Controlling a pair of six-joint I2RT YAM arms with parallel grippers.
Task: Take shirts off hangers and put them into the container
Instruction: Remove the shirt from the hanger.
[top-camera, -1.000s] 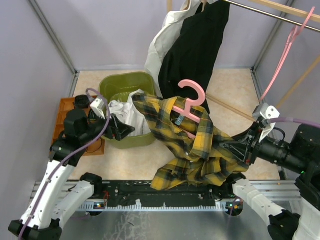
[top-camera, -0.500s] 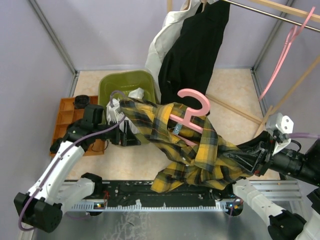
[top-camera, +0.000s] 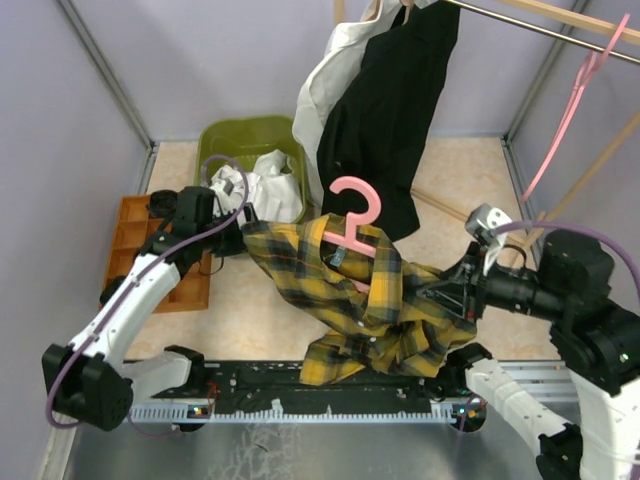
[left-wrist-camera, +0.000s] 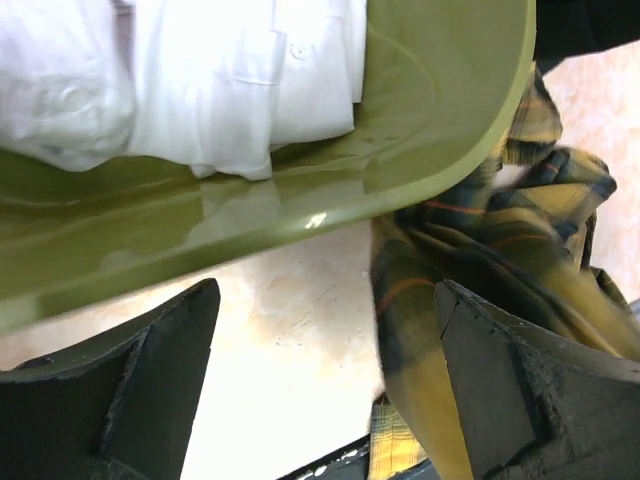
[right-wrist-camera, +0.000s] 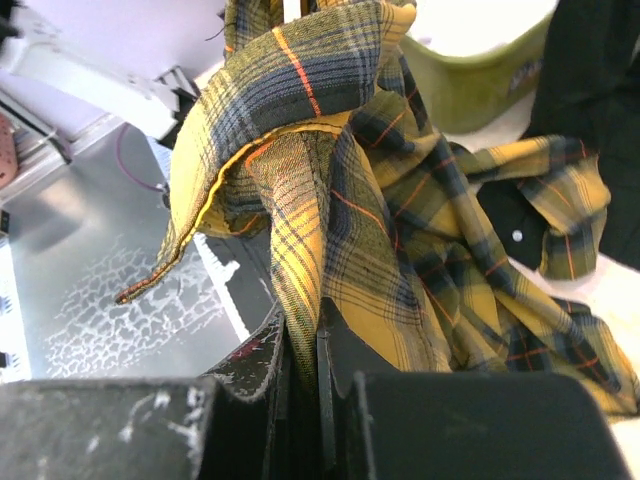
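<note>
The plaid shirt (top-camera: 370, 310) is seen at centre frame, slumped in soft folds toward the lower middle. It is not yet in the tub (top-camera: 225, 140), which sits at upper left with a white shirt (left-wrist-camera: 200, 90) already crumpled inside. A bunched fold of the plaid is clenched between the jaws of the right gripper (right-wrist-camera: 300, 340). The woven yellow-and-black check with thin orange lines is pinched tight there, probably so the cloth can be dragged off the pink hanger (top-camera: 350, 215). That thin, smooth hanger is lodged at the collar, its hook standing free above the fabric. The left gripper (left-wrist-camera: 325, 330) is held with its jaws spread wide and nothing between them, just beside the tub's glossy olive wall and near a trailing plaid edge. It looks readied to take cloth or hanger. The tub's rim is rolled and its corners rounded, so it is judged rigid plastic. At upper centre, a plain black shirt (top-camera: 390, 110) and a cream one (top-camera: 320, 90) are left hanging, limp and matte. Two shirts and this one are thus left to be stowed.
</note>
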